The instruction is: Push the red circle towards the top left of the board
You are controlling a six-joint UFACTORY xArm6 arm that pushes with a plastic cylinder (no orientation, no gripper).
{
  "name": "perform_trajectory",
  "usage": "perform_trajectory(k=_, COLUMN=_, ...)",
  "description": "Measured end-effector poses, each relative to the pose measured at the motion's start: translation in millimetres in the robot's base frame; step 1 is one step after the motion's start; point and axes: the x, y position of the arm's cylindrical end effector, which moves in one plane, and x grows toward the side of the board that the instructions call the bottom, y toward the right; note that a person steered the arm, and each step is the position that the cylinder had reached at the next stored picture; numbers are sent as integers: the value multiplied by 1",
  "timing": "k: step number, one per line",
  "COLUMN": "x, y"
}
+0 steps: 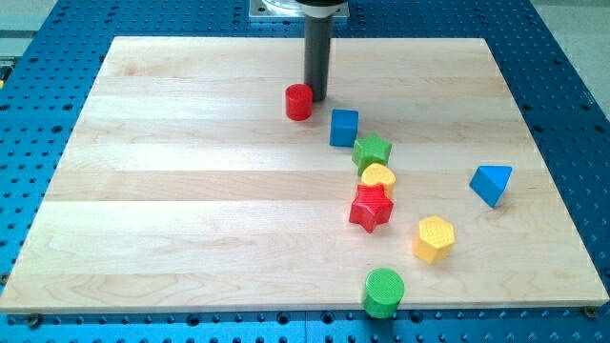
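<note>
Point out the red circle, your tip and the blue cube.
red circle [298,101], camera view, middle of its front side, under the top face.
my tip [315,97], camera view, very end of the rod, just right of the red circle.
blue cube [343,129], camera view, centre of its front face.

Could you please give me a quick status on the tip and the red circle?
My tip at the red circle's right side, apparently touching. Circle sits near the board's top centre. Way to the top left unobstructed; blue cube lies behind, lower right.
</note>
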Motion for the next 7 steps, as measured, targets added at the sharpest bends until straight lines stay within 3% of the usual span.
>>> perform_trajectory(k=1, x=11, y=34)
perform_trajectory(k=2, x=28, y=13)
perform_trajectory(k=4, x=-47, y=-103)
perform_trajectory(k=5, x=-43, y=4)
perform_trajectory(k=6, x=18, y=43)
perform_trajectory(k=7, x=40, y=-7)
